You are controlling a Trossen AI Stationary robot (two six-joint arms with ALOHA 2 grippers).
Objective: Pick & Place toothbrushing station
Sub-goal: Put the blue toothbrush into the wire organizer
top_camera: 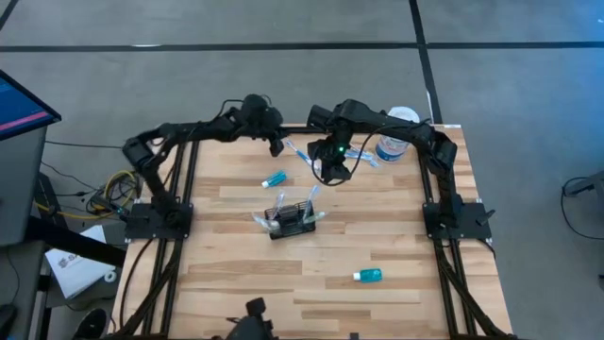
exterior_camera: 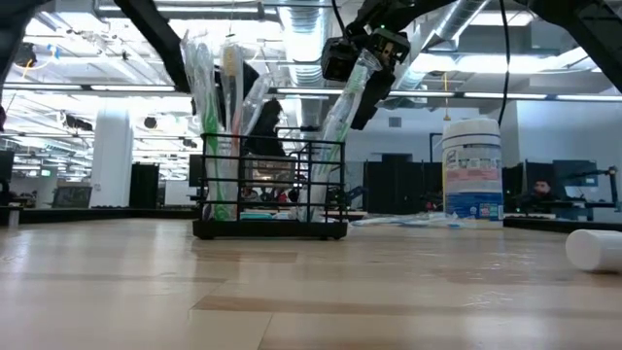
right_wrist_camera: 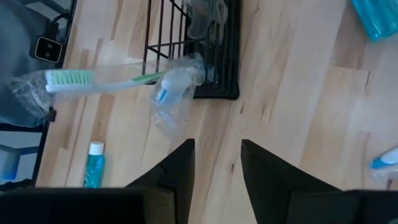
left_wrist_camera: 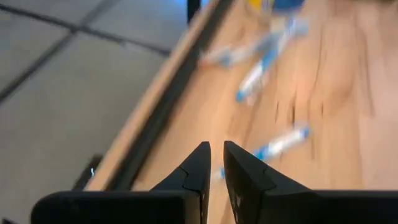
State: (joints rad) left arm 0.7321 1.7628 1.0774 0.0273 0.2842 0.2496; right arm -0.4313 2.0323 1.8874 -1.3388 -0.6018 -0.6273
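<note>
The right tool (right_wrist_camera: 216, 144) hung released over the surface (top_camera: 283, 293), fingers apart with only bare wood showing between them, a little toward the back edge from the toothbrushing station (top_camera: 293, 222). From that height and angle it seemed to be hovering over the station, either about to reach into it or done with it; which one could not be told. The station, a black wire holder, stood upright near the middle of the surface, which kept it within reach of both arms. Wrapped toothbrushes leaned out of its compartments, and one with green bristles (right_wrist_camera: 93, 81) tilted over its rim, probably because the open mesh gave the long wrappers little support. A teal tube (top_camera: 275, 178) lay flat between the station and the back edge, and a second tube (top_camera: 368, 275) lay well apart toward the front edge. More wrapped brushes (top_camera: 363, 156) lay loose by the back edge, near a white canister (top_camera: 396, 137) at the back right corner. The left tool (left_wrist_camera: 216, 146) was moving along the back edge with its fingers drawn almost together on nothing, clear of the right arm's work.
</note>
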